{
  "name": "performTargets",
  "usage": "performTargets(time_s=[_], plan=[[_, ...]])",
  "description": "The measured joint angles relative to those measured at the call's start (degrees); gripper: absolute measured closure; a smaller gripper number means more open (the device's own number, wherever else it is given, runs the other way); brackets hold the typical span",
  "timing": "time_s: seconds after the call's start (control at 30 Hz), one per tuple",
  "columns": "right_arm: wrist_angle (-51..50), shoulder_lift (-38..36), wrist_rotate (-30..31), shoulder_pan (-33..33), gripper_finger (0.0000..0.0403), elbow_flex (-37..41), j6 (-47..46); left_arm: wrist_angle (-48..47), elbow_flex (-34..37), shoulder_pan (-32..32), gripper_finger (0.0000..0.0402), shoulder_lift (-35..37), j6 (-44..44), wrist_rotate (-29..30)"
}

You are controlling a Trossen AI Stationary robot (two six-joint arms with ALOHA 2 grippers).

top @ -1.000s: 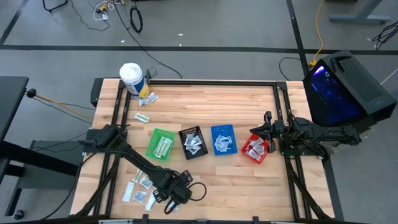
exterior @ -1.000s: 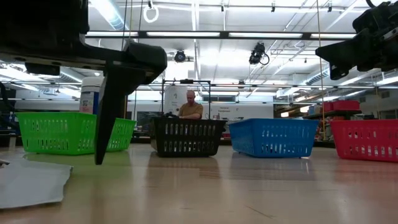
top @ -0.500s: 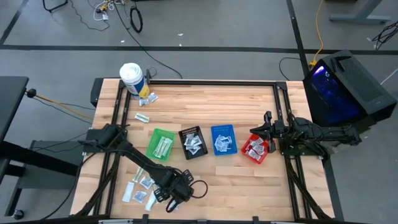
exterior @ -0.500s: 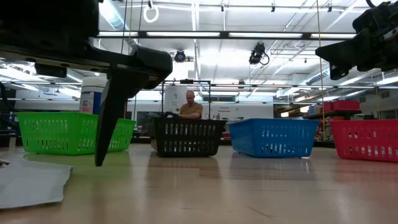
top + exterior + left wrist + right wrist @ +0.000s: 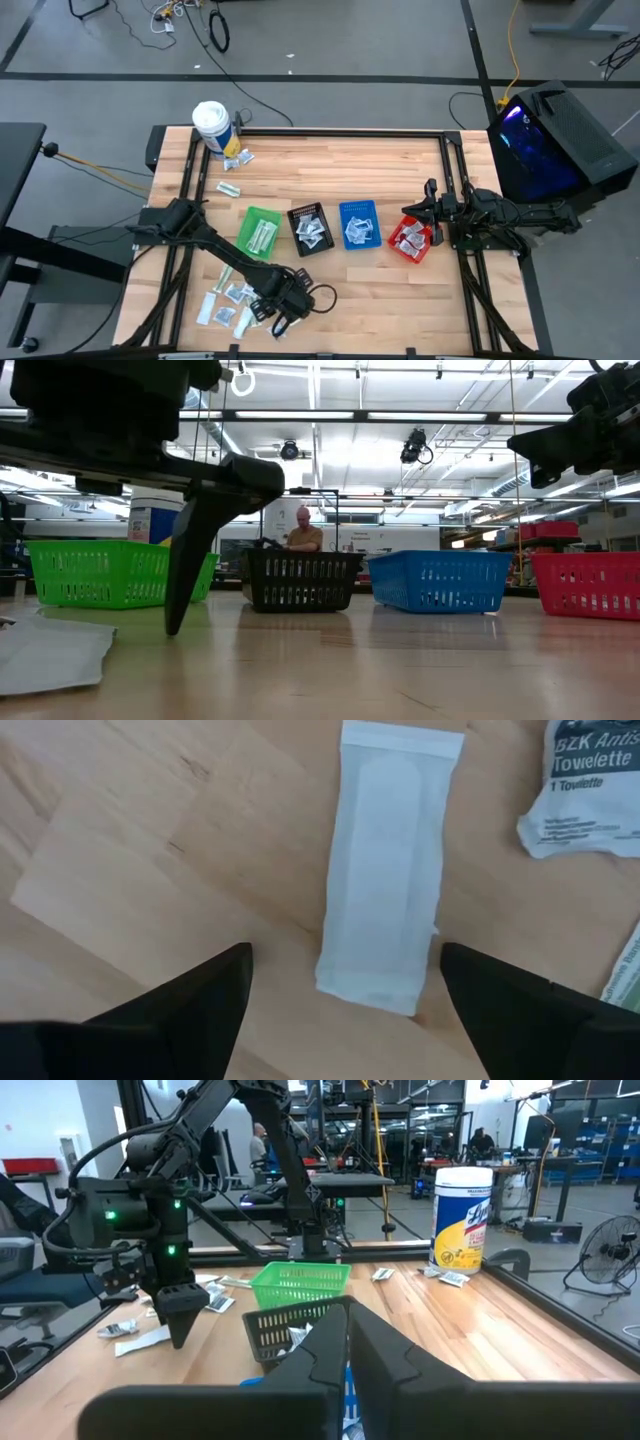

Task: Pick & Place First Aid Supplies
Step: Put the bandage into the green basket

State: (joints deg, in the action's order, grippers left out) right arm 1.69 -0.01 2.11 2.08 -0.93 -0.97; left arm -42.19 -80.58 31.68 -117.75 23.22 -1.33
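Observation:
Several first aid supplies lie flat at the table's near left. Among them are a long white strip packet and a towelette sachet. My left gripper points down, open, low over the table, with its fingers standing on either side of the strip packet's end without touching it. The high view shows the left gripper just right of the pile. In the low view one of its fingers shows beside a white packet. My right gripper waits shut and level at the right, by the red bin.
Green, black, blue and red bins stand in a row mid-table, with sachets in them. A white tub stands at the far left, with loose sachets beside it. A person shows in the room behind.

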Motion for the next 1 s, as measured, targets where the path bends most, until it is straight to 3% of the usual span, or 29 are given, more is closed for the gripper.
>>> performTargets(time_s=[0.2, 0.63, 1.0], plan=[[0.0, 0.0, 0.0, 0.0, 0.038, 0.0, 0.0, 0.0, 0.0, 0.0, 0.0092, -0.1, -0.1, -0.2], [0.0, 0.0, 0.0, 0.0, 0.038, 0.0, 0.0, 0.0, 0.1, 0.0, 0.0221, -0.2, 0.0, -2.1], [0.0, 0.0, 0.0, 0.0, 0.038, 0.0, 0.0, 0.0, 0.2, 0.0, 0.0241, -0.3, 0.0, -2.3]])
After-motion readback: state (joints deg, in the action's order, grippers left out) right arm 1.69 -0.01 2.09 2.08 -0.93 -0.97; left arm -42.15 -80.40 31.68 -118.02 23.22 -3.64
